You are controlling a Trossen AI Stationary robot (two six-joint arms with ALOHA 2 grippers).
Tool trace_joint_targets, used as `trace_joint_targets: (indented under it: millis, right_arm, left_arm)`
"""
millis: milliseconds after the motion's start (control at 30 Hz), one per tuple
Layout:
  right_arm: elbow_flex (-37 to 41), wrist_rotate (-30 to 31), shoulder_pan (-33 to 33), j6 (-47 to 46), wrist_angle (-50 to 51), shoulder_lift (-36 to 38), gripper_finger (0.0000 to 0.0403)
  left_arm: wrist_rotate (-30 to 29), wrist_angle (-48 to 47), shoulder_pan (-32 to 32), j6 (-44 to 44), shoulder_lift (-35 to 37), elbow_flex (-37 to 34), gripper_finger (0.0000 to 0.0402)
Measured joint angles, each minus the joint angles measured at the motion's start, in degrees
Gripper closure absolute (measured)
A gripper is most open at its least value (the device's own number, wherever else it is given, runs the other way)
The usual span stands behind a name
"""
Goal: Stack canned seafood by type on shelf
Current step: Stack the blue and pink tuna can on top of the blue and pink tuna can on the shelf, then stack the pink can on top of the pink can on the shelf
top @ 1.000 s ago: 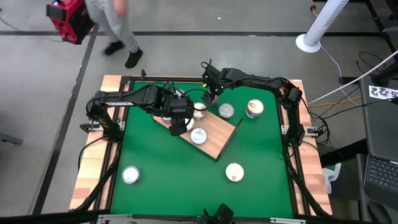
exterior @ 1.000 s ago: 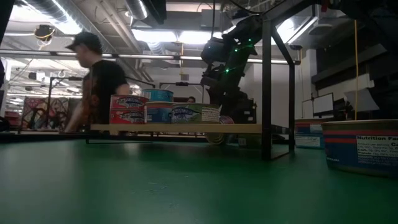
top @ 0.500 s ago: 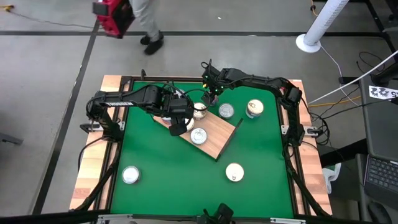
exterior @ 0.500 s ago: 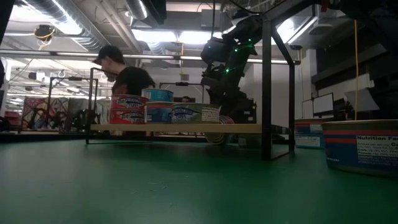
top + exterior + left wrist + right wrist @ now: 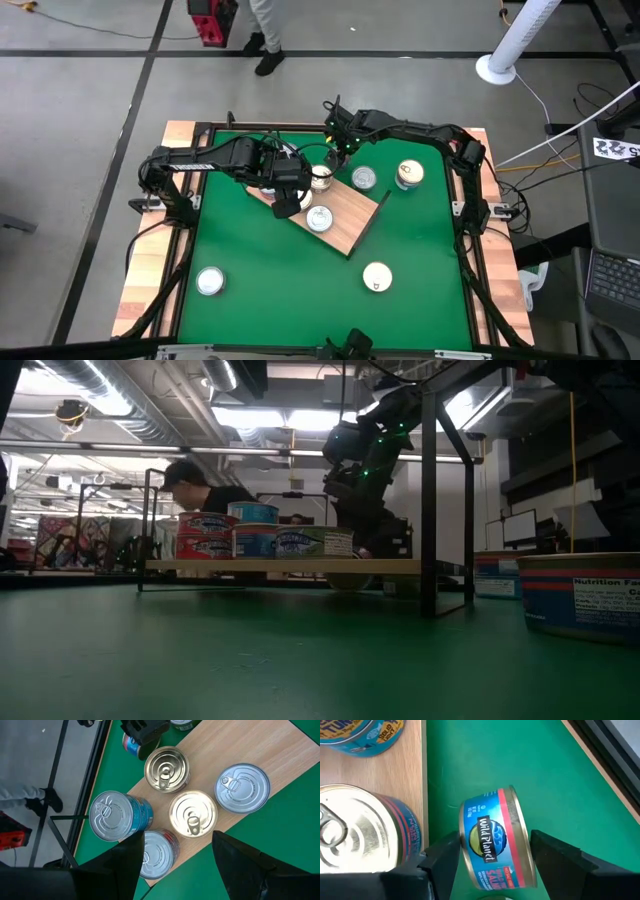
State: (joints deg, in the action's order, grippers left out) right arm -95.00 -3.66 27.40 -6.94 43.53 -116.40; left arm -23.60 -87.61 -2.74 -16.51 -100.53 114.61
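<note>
A green mat (image 5: 260,265) covers the table, framed by pale wooden rails (image 5: 145,275). The wooden shelf (image 5: 345,215) lies at an angle near its far middle with tins (image 5: 192,813) grouped on it. The left gripper (image 5: 175,857) hovers over them, fingers spread. The right gripper (image 5: 492,865) holds a blue tin (image 5: 495,842) on its side above the mat beside the shelf, gripped between its fingers. Beyond the table, a person (image 5: 262,30) walks across grey floor.
</note>
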Motion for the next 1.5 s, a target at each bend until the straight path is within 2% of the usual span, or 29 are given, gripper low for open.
trace_joint_targets:
  millis: [1300,1500]
  right_arm:
    - [-2.67,0.13,-0.43,10.73,4.66,0.00,0.0159]
    - [-2.67,-1.31,-0.46,11.80,4.70,0.00,0.0159]
  left_arm:
    - [0.01,-0.02,0.00,-0.15,0.00,0.00,0.0174]
    - [0.01,-0.03,-0.01,-0.24,0.00,0.00,0.0174]
